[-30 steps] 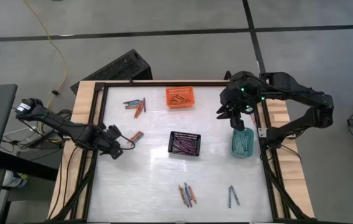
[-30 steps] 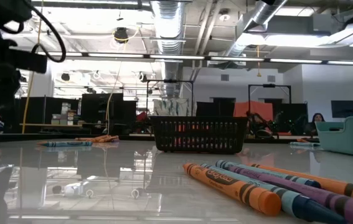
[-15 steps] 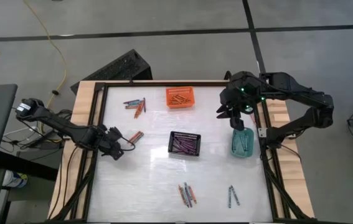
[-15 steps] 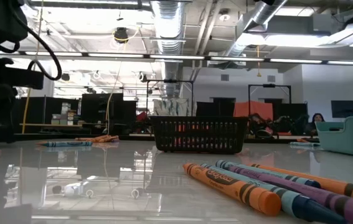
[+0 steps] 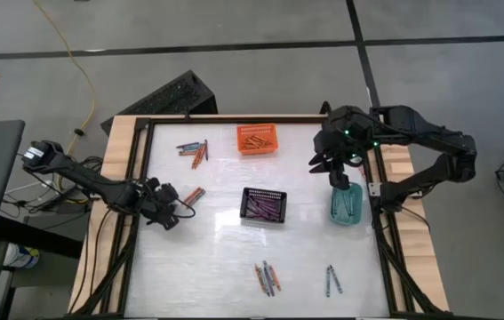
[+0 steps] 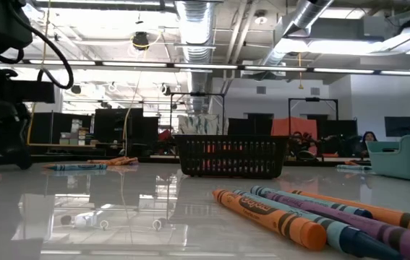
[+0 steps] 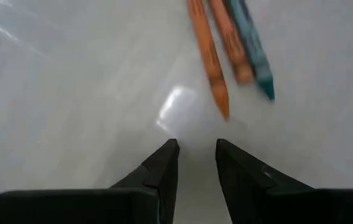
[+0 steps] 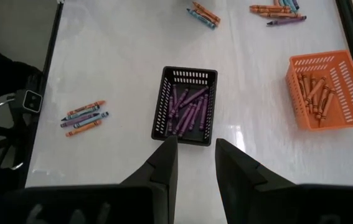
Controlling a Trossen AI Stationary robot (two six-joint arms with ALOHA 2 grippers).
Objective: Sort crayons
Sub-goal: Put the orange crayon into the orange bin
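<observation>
Crayons lie in several loose groups on the white table. Three of them, two orange and one teal [image 7: 229, 53], lie just beyond my left gripper [image 7: 195, 146], which stands open low over the table's left side [image 5: 179, 206], nothing between its fingers. In the high view these are the small group [image 5: 195, 194]. Other groups lie far left [image 5: 194, 151], near the front middle [image 5: 267, 277] and front right [image 5: 332, 280]. My right gripper [image 5: 339, 176] hangs open high over the teal basket [image 5: 345, 206].
An orange basket [image 5: 258, 139] with orange crayons stands at the far middle. A black basket [image 5: 263, 205] with purple crayons stands at the centre. A raised black frame [image 5: 136, 178] runs round the table. In the low view, crayons [image 6: 299, 217] lie close in front.
My left gripper has sunk toward the table beside the small crayon group at the left and has tipped and rolled a little. Its finger gap looks unchanged. The crayons have not moved.
</observation>
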